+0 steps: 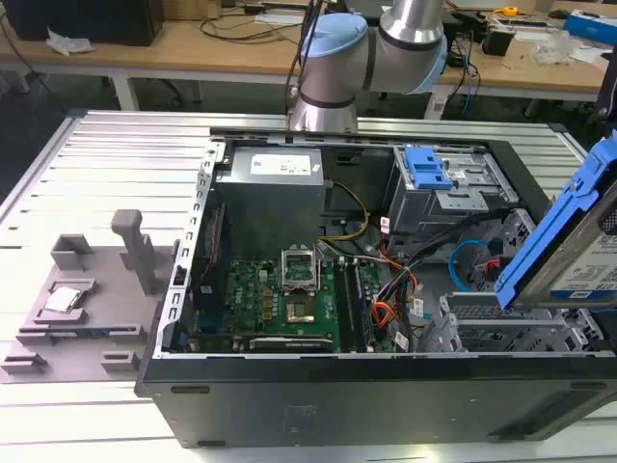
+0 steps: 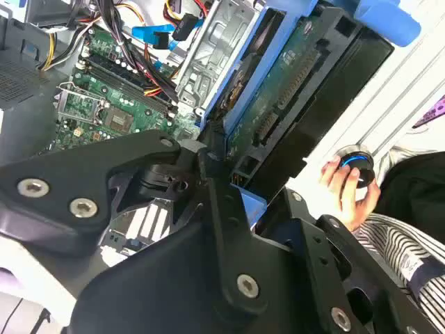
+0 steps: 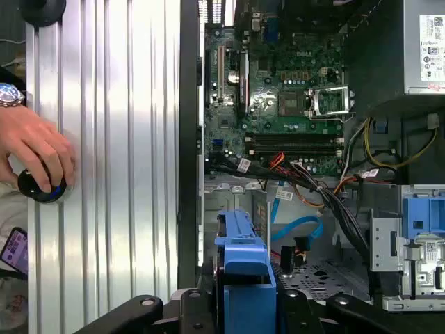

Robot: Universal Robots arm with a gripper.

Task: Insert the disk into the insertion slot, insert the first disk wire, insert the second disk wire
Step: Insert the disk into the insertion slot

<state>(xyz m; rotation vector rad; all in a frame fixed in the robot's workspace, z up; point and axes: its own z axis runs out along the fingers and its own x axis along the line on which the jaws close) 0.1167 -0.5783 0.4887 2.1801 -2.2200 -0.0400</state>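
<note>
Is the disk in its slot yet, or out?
Out. The disk hangs tilted in the gripper, above the case and outside the insertion slot.

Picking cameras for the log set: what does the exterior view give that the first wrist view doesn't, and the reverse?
Exterior view: the arm with blue-capped joints behind the case, a grey fixture on the table at that view's left, workbenches beyond, and the disk showing its labelled face, raised over the case at that view's right.
First wrist view: the robot's hand clamped on the disk's blue carrier, and a person's hand on a round black knob on the table.
Both: disk, motherboard, power supply, blue cable, blue-latched drive cage.
</note>
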